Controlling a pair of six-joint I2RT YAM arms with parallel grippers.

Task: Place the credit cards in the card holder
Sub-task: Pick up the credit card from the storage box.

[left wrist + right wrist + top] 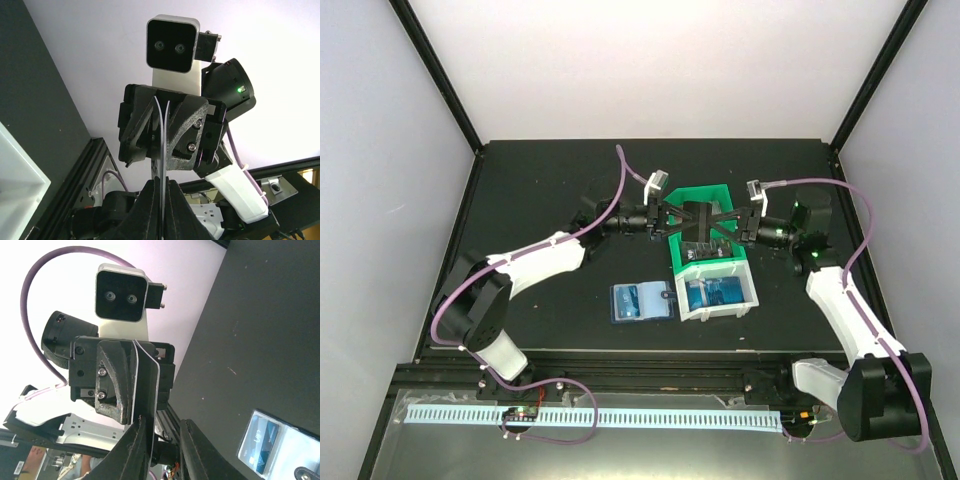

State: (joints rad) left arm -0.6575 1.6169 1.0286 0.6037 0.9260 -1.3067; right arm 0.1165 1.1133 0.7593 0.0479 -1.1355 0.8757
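The black counter (550,190) carries a green bin (705,192) and, at its 6 o'clock, a white bin (715,312). Above the green bin, the left arm (535,262) and right arm (845,310) meet. The left tool (162,192) is pressed together on a thin dark card (700,218). The right tool (162,440) is spread around the card's far end. The card holder (642,302) lies open at the white bin's 9 o'clock, a blue card (638,300) inside. More blue cards (713,292) lie in the white bin.
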